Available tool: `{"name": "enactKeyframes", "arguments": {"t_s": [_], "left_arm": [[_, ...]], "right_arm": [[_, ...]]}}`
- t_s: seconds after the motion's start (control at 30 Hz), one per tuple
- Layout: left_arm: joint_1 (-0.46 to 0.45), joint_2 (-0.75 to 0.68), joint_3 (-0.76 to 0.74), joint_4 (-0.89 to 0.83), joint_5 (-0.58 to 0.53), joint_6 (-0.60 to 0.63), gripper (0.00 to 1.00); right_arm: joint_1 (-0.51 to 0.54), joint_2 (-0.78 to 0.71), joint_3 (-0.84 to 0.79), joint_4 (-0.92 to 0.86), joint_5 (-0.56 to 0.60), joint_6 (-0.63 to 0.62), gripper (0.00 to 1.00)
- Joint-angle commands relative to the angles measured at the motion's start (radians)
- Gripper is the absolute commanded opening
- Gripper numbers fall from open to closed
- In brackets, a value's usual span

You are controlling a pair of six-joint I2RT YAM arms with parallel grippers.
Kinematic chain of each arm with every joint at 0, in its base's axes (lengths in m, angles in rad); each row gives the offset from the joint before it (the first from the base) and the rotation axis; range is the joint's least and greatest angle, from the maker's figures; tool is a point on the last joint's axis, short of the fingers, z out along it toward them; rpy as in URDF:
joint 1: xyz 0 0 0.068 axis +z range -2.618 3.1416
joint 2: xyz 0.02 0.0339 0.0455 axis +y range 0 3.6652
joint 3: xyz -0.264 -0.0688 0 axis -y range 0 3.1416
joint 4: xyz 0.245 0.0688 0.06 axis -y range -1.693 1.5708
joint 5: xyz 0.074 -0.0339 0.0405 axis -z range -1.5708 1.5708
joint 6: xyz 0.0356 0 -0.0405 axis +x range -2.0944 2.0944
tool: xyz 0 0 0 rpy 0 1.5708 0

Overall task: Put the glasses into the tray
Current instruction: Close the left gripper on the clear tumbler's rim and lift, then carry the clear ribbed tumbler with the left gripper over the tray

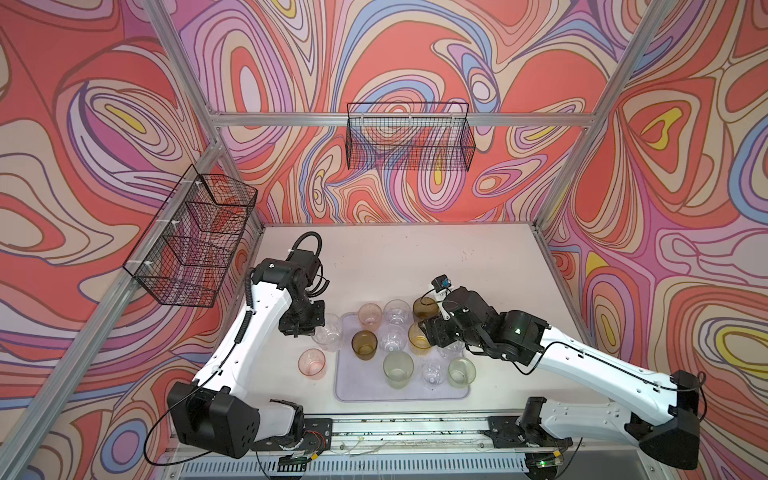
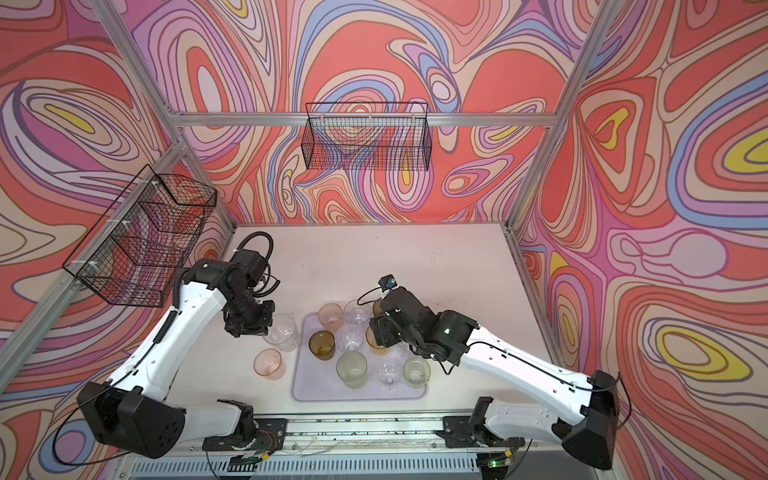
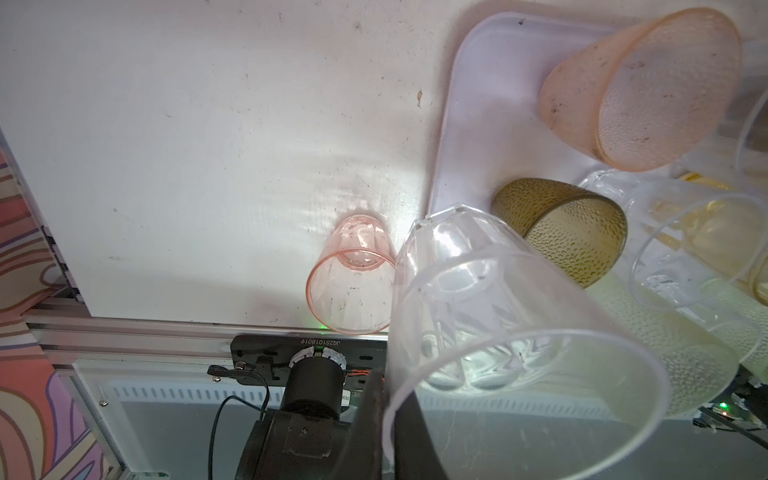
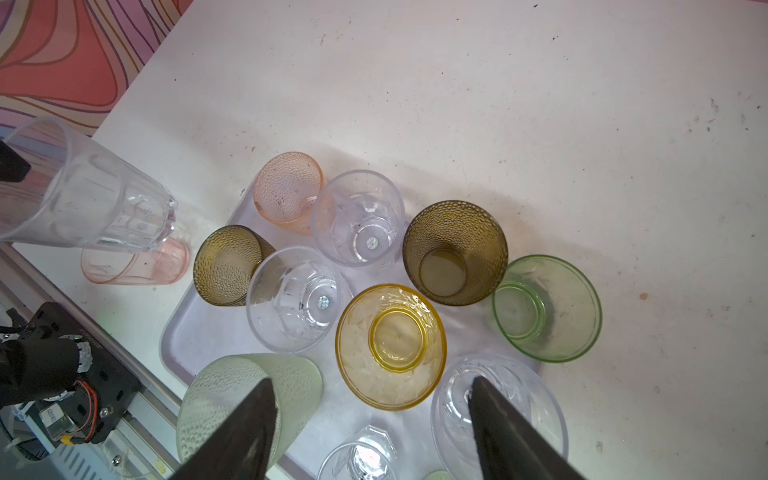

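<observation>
In a top view the left gripper (image 1: 305, 331) holds a tilted clear glass (image 1: 329, 334) at the left edge of the tray (image 1: 357, 386); the right gripper (image 1: 430, 334) hangs over an amber glass (image 1: 416, 340) in the tray. Left wrist: the jaws pinch the rim of the clear glass (image 3: 519, 332). Right wrist: jaws wide, empty, above the amber glass (image 4: 390, 345).

Over the tray (image 1: 348, 386) in both top views, the right arm blots out half the amber tumbler (image 1: 417, 341) and clips the olive-brown tumbler (image 1: 422, 306) behind it. Right wrist view: the right gripper (image 4: 372, 384) shows only its finger ends, and a clear faceted tumbler (image 4: 360, 457) runs off the edge. Left wrist view: the tall clear tumbler (image 3: 498, 324) masks part of the pink tumbler (image 3: 345, 282).
</observation>
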Motion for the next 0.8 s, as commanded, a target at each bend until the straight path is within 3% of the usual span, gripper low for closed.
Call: {"name": "enactKeyframes", "arguments": {"t_s": [0.0, 0.77], "left_arm": [[-0.021, -0.027, 0.008, -0.061, 0.009, -0.036, 0.01], [-0.233, -0.114, -0.075, -0.055, -0.005, -0.226, 0.01]], "right_arm": [[-0.004, -0.015, 0.001, 0.002, -0.001, -0.006, 0.76], [-0.004, 0.01, 0.025, 0.006, 0.0, -0.022, 0.76]]}}
